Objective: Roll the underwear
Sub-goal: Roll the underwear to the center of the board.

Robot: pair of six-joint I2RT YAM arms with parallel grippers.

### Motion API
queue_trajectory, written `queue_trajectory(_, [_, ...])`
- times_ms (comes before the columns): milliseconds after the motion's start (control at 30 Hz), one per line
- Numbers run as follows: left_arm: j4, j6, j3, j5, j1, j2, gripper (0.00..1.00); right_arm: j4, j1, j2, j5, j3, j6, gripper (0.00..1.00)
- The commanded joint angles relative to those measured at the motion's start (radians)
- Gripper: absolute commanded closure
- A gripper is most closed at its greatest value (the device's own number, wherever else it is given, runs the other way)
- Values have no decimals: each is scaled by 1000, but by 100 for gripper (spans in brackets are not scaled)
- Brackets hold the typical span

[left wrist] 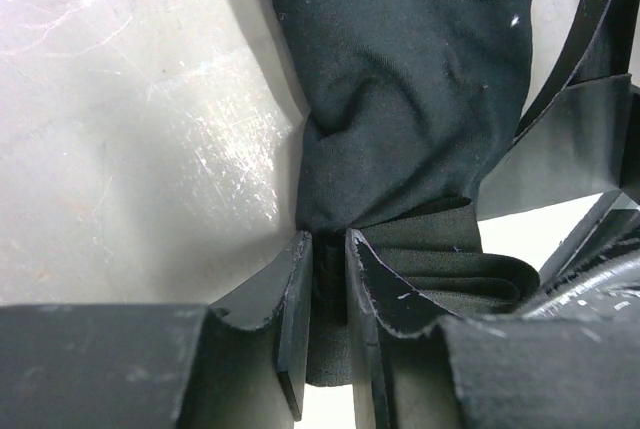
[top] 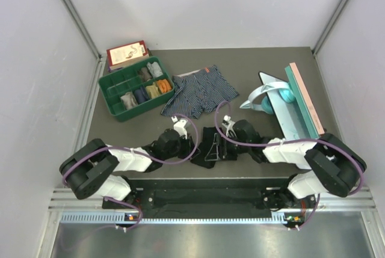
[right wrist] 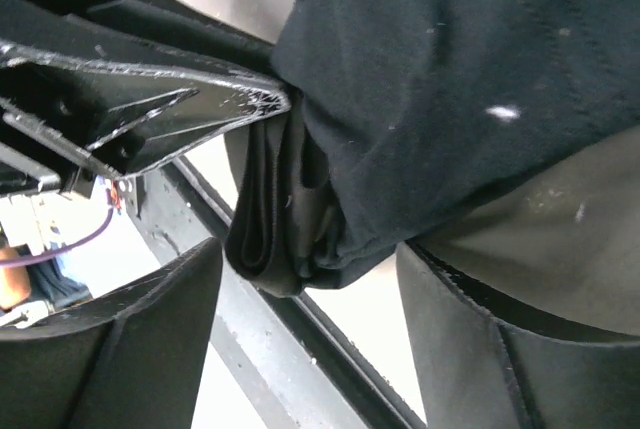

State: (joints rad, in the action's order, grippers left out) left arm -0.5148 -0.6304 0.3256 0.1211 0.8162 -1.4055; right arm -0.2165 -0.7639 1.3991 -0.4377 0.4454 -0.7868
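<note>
**Left claw pinches the black pair, right claw straddles the folded edge**

In the overhead view the black briefs [top: 207, 145] lie bunched at the 6 o'clock edge of the table [top: 240, 65], directly between the two arms. The left gripper [left wrist: 326, 249] comes at them from 9 o'clock. Its fingers are drawn nearly together on a gathered tuck of black cloth, probably to anchor that end so the fabric cannot slide while the other end is worked.

The right gripper [right wrist: 310, 249] reaches in from 3 o'clock with its fingers [right wrist: 130, 349] spread wide. The layered edge of the garment hangs in the gap, and I see no squeeze on it. That wide stance looks like a claw about to take a fresh bite or tuck the fold over. The roll itself appears only started: a few thick layers at one end, with the rest of the cloth loose and wrinkled.

The striped briefs [top: 195, 94] lie flat towards 12 o'clock from the black pair, well apart from both claws and not yet rolled. Just beside them at 10 o'clock is a green tray [top: 106, 97] with small cloth bundles in its compartments, likely where finished rolls go. A teal board [top: 298, 101] leans at 3 o'clock.
</note>
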Motion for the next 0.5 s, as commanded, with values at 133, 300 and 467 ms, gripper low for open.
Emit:
queue_trajectory(133, [-8, -41, 21, -1, 15, 56, 66, 77, -14, 46, 142, -10, -8, 52])
queue_trajectory(300, [41, -54, 27, -6, 15, 155, 36, 97, -12, 74, 177, 4, -3, 78])
queue_trajectory(467, [59, -38, 3, -21, 15, 223, 25, 115, -11, 87, 197, 22, 23, 92])
